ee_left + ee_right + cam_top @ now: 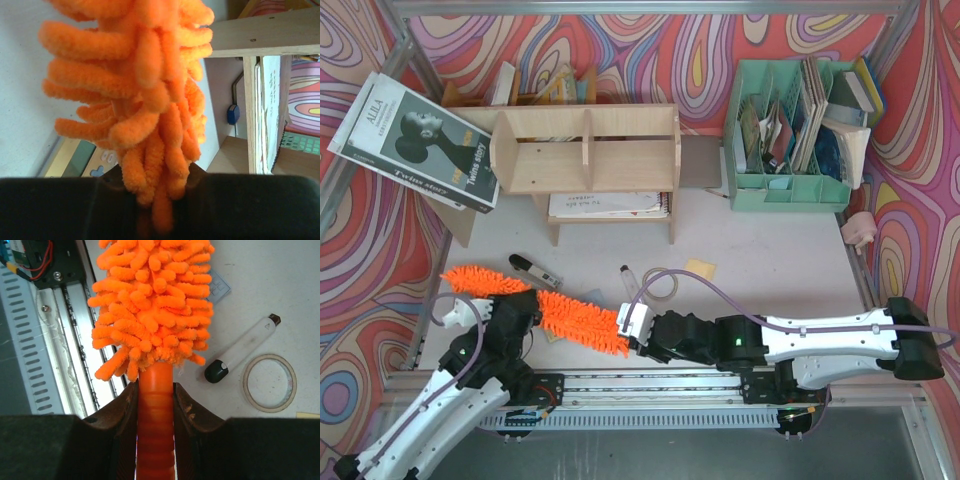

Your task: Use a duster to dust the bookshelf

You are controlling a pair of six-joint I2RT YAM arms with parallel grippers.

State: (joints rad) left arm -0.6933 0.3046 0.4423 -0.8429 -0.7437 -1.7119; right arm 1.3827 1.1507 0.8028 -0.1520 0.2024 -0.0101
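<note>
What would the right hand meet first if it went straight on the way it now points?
Probably the left hand, shut on the shaggy head of the duster that the right hand holds; depth is unclear.

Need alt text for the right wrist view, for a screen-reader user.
The right gripper is shut on the duster, gripping its smooth orange handle just below the shaggy head, which reaches out over the white table. Right of it lie a black-capped white marker pen and a clear tape ring.
</note>
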